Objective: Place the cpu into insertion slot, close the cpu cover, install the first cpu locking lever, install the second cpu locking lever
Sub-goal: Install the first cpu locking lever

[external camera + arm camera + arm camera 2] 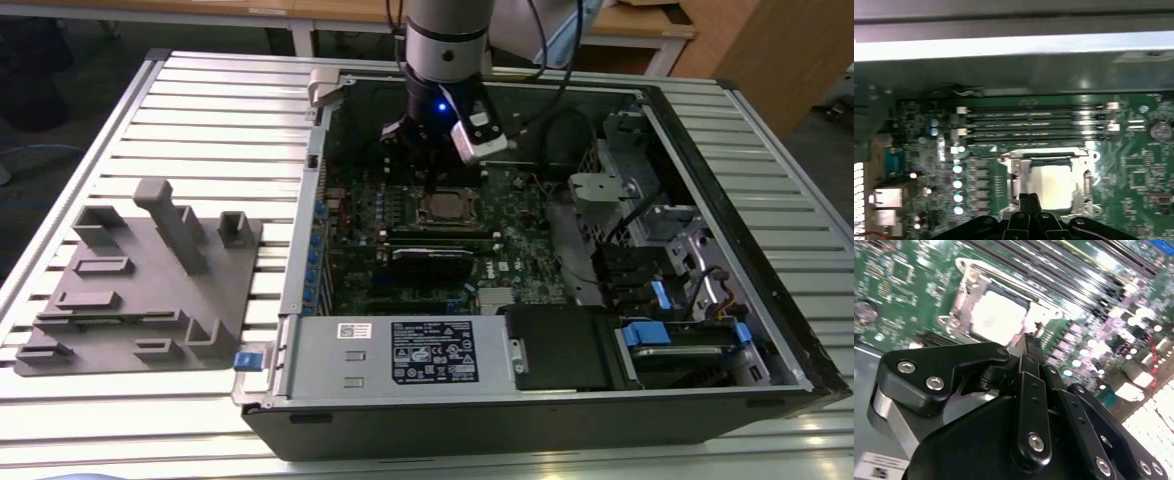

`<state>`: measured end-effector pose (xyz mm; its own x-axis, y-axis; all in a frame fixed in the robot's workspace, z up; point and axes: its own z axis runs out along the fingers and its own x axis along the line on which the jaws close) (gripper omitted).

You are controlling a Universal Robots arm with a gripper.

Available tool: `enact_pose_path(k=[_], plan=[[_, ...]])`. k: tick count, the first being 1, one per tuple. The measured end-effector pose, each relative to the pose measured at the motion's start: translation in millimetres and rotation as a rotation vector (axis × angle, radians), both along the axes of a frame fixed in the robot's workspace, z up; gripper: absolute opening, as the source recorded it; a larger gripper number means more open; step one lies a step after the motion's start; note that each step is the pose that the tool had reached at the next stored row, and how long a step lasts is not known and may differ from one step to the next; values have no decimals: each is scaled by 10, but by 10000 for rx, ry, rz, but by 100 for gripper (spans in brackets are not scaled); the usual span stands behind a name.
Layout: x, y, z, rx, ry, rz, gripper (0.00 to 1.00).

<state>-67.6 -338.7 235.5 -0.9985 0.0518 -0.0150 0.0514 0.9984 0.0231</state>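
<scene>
**Claw closed and empty over the socketed cpu**
The cpu (999,317) lies flat in the insertion slot (447,221), framed by the cpu cover (1016,170). The claw (1033,337) hovers near the cover's edge, tips together, gripping nothing. Judged light, rigid and fragile: hold the cpu by its side edges, never the contact face.

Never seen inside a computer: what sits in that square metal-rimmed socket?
A flat silvery cpu lies in the insertion slot, ringed by the cpu cover. What lies beneath the chip is covered; in the first wrist view the gripper hides one edge.
</scene>
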Motion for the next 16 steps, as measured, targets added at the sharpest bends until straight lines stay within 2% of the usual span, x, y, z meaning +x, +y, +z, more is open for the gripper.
enact_pose_path(k=[16], plan=[[-5,0,16,0,0,1,11]])
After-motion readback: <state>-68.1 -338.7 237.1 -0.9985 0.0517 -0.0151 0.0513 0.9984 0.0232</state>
